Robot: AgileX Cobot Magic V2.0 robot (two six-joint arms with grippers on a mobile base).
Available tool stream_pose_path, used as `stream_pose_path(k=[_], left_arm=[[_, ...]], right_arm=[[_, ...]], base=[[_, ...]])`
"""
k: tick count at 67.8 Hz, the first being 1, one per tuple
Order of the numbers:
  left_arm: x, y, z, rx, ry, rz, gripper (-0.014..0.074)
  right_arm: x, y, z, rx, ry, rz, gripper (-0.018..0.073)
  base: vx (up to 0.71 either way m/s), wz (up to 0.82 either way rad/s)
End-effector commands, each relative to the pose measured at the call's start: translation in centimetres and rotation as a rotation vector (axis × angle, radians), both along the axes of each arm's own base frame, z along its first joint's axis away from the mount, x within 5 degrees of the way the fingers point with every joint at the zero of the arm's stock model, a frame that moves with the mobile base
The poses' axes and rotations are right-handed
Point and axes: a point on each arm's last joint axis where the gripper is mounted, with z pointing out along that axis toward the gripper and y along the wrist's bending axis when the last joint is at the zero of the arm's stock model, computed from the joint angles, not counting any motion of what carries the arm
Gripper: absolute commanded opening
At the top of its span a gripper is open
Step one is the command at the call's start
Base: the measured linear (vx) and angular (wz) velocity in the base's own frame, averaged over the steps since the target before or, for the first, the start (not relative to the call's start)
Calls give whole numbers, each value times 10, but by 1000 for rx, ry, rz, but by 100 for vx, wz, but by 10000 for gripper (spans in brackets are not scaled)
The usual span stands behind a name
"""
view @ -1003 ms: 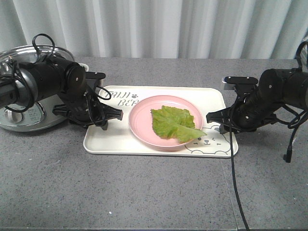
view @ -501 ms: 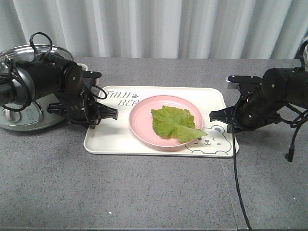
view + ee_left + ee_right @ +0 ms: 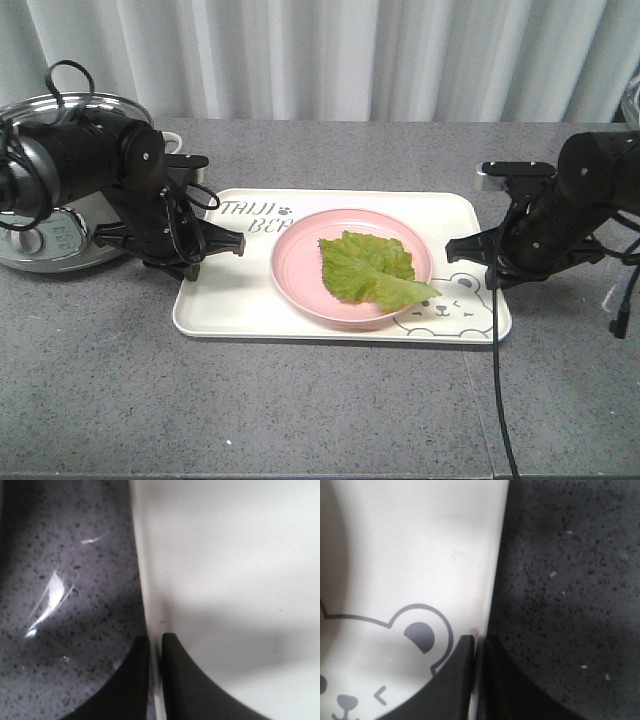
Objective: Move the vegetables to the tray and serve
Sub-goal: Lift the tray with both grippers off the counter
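Note:
The vegetables, one green lettuce leaf [image 3: 370, 268], lie on a round pink plate [image 3: 292, 258] that stands on the cream tray [image 3: 225, 300]. My left gripper [image 3: 188, 266] is shut on the tray's left rim. In the left wrist view the left gripper [image 3: 155, 646] pinches the thin rim, with the tray [image 3: 230, 555] to the right of it. My right gripper [image 3: 492, 278] is shut on the right rim beside the bear drawing. In the right wrist view the right gripper [image 3: 478, 644] clamps the edge of the tray [image 3: 420, 540].
A silver cooker with a glass lid [image 3: 40, 215] stands at the far left, close behind my left arm. A black cable [image 3: 495, 380] hangs from my right arm across the grey table [image 3: 320, 410]. A white curtain [image 3: 330, 55] closes the back.
The tray with the plate and leaf has shifted slightly right and toward the camera. Both grippers moved with it and stay clamped on its rims.

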Motion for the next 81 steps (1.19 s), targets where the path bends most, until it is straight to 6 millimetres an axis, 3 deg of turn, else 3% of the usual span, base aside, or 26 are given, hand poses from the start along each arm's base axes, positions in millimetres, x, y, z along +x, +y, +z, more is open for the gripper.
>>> stream_pose_path(k=[1,25,48,59,81], left_arm=[[-12,-7,47,-86,-109,-32,-8],[-44,2,102,-131,-164,-65,-8],[-85,17,161,-175,-291,-73,-8],[-92,20,167,-177,-298,-75,-8],[-92,20,165,-170,-277,-75,-8]], right_arm=[[-6,0,44,19,-139,19,-4],[-38,-4,86,22,-156,27,-4],[-77,-9,138,47,-293,13,-4],[-89,-10,149,53,-320,11,-4],[-90,-10,149,46,-310,22,-4]], base=[[0,0],[0,0],[0,0],[0,0],[0,0]])
